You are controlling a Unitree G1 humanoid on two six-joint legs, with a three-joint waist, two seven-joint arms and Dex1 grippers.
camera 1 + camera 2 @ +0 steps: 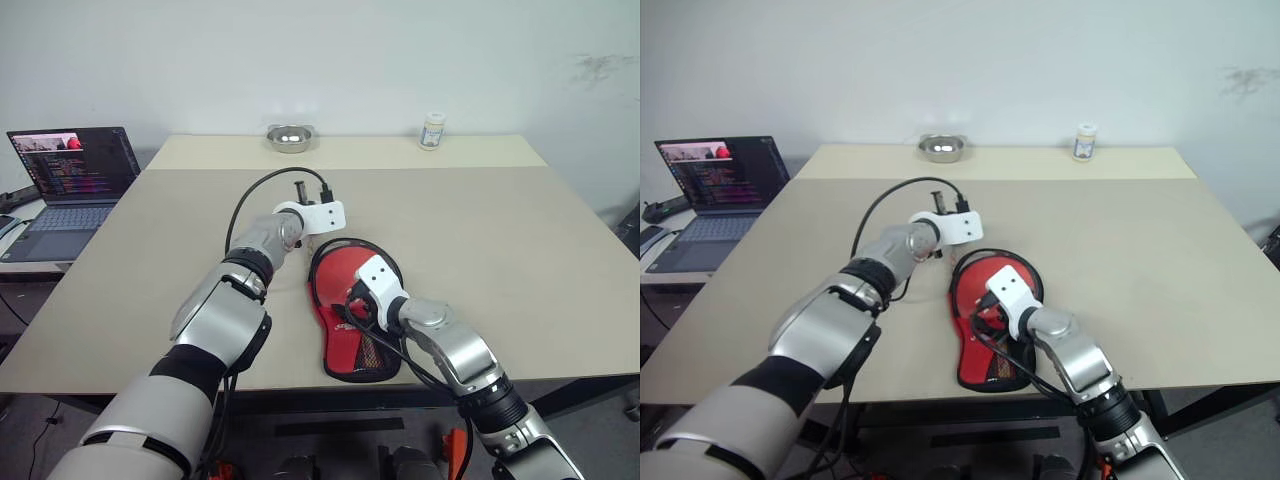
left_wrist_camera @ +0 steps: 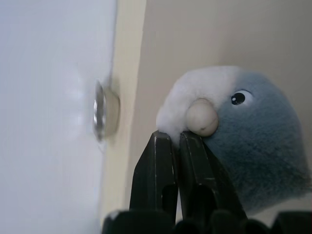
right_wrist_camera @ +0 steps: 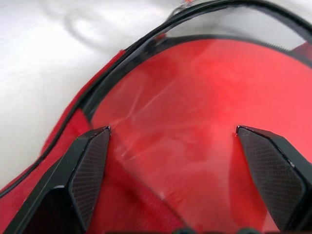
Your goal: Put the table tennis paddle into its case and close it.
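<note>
The case (image 1: 352, 318) lies near the table's front edge. It is red with black edging and has mesh on its near part. Its far round end stands unzipped. In that opening lies the smooth red face of the table tennis paddle (image 3: 195, 92); its handle is hidden inside. My right gripper (image 3: 173, 129) hovers open just over the red face, one finger to each side. My left gripper (image 2: 170, 134) is shut beyond the case's far left edge, fingertips against a blue-grey plush bird (image 2: 253, 146) under its beak. I cannot tell whether it pinches the fur.
A steel bowl (image 1: 290, 138) and a small jar (image 1: 432, 131) stand at the far edge of the beige table (image 1: 480, 230). An open laptop (image 1: 75, 175) sits on a side desk to the left. A black cable (image 1: 245, 205) loops above my left wrist.
</note>
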